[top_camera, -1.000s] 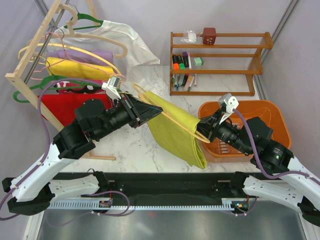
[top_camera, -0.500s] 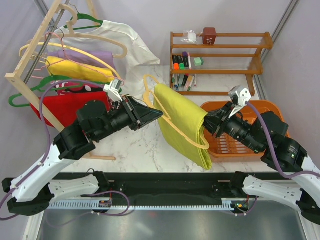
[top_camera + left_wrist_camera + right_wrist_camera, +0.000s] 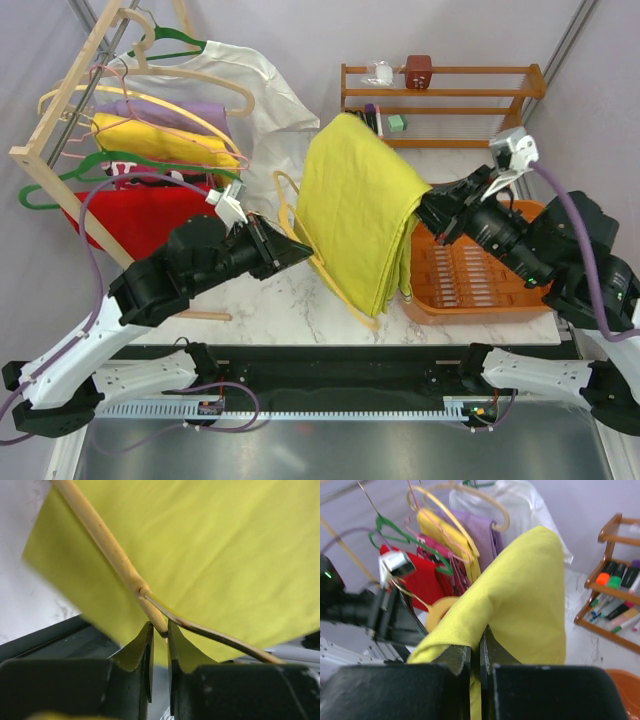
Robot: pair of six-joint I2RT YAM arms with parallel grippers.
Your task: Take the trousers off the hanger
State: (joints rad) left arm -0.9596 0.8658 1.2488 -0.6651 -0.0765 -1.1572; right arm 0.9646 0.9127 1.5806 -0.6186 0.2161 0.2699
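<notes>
Both pairs of jaws were clenched: our left gripper [image 3: 159, 630] pinched the hanger [image 3: 107, 550] where wire hook meets plastic, our right gripper [image 3: 476, 642] held a fold of the trousers [image 3: 350, 210], which hung draped over the hanger between the arms. We judged the pull-off half done; next the right should draw the cloth off toward the orange basket [image 3: 480, 312] while the left holds firm. Clothes rack [image 3: 70, 82] and wooden shelf [image 3: 440, 69] stood close, a snag risk.

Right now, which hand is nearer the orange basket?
Right. The right hand hovers by the basket; the left hand holds the hanger beyond the trousers.
</notes>
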